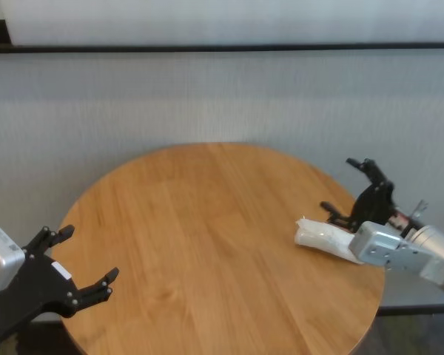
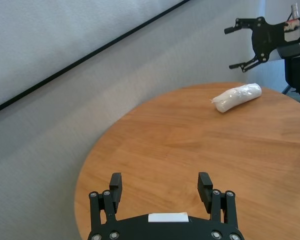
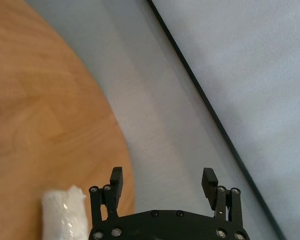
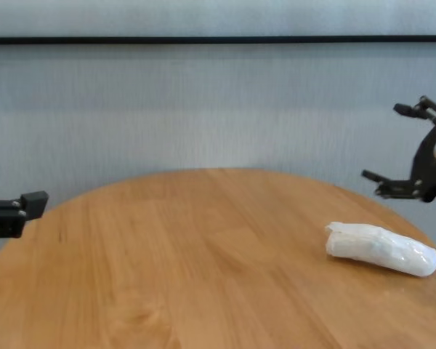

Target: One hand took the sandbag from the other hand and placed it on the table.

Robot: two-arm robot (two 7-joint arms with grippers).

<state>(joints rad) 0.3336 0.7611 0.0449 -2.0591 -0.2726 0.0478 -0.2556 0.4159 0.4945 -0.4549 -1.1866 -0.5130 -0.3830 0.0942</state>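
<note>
Looking at the bag [image 4: 381,249], I see it lying flat on the table [image 1: 207,244], free of both grippers. It sits just below and beside the right gripper [image 1: 355,194], which hangs above it with its fingers spread wide and nothing between them. In the right wrist view the bag's end shows next to one finger, outside the jaws rather than between them. The left gripper [image 1: 78,262] is well away at the opposite rim, also wide open and empty, with most of the table between it and the bag.

From the left gripper, the bag's long axis runs roughly crosswise; it does not point at that gripper. So the right arm is plainly the nearer one. I judge the picking up still to be done. What remains, I think, is for the right gripper to come down around the bag and grasp it, since the bag lies so close under it near the table's edge.
</note>
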